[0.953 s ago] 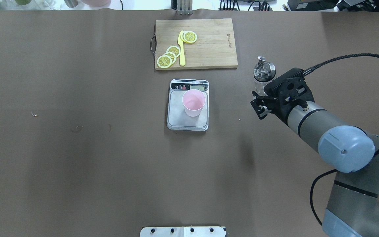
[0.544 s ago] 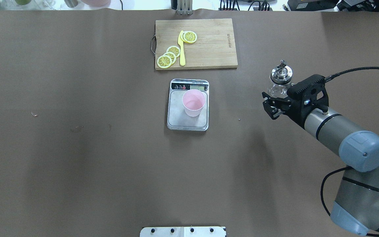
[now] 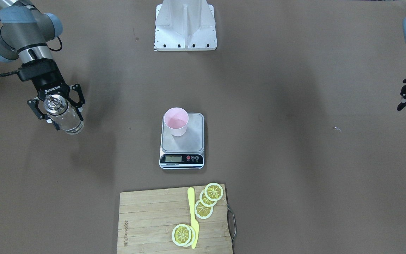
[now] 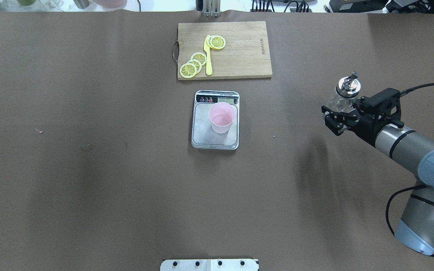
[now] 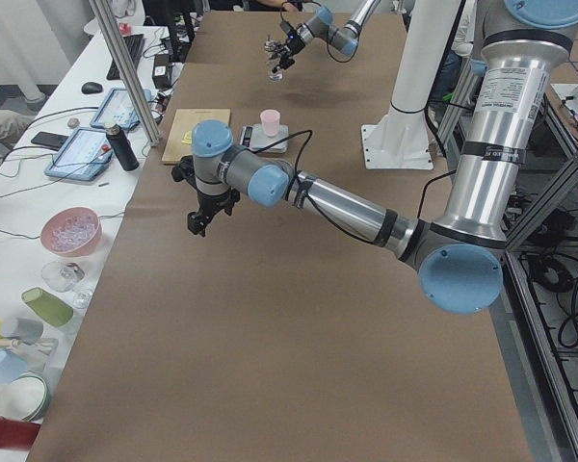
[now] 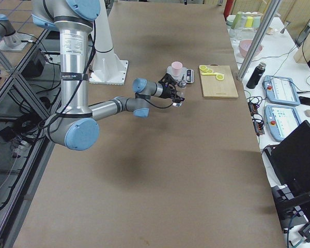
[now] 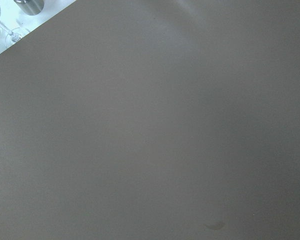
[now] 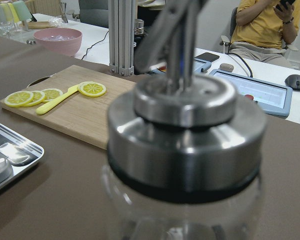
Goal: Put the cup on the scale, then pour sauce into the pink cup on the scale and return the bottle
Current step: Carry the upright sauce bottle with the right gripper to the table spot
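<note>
The pink cup stands upright on the middle of the scale, at the table's middle. My right gripper is shut on the clear glass bottle, held off the table well to the right of the scale. Its metal pour-spout cap fills the right wrist view. Clear sauce shows through the glass. My left gripper hovers open and empty far out on the left; the overhead view does not show it.
A wooden cutting board with lemon slices and a yellow knife lies beyond the scale. The robot base plate sits at the near edge. A seated person and tablets are past the table's far side.
My right arm has carried the bottle further right, away from the scale. The left gripper's tip has left the overhead view's left edge. Cup and scale have not moved.
</note>
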Controlling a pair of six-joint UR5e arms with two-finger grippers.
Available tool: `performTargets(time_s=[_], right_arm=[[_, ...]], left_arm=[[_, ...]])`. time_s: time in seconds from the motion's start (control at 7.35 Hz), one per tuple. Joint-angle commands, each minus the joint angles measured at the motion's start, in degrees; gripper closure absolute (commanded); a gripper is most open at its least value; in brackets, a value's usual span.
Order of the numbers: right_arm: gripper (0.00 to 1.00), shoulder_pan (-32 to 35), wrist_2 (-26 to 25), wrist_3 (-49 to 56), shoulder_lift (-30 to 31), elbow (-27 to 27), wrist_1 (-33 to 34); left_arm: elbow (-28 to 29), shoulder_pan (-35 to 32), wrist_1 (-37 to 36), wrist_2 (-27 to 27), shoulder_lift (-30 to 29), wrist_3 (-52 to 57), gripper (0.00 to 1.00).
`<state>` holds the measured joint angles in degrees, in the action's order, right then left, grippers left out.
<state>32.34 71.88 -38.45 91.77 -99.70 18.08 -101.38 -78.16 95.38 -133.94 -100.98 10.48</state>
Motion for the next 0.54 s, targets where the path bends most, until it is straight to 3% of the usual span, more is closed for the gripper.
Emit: performTargets(time_s=[0.0,0.41], right_arm=[[0.83,0.09,0.28,-1.89,0.43,7.02,-10.47],[0.83,0.09,0.37,-1.90,0.51,9.09,-13.07]], left_arm=[[0.04,-0.15,0.06,0.00,0.08,0.24,0.03],[0.04,-0.15,-0.02,0.00,0.08,0.24,0.03]])
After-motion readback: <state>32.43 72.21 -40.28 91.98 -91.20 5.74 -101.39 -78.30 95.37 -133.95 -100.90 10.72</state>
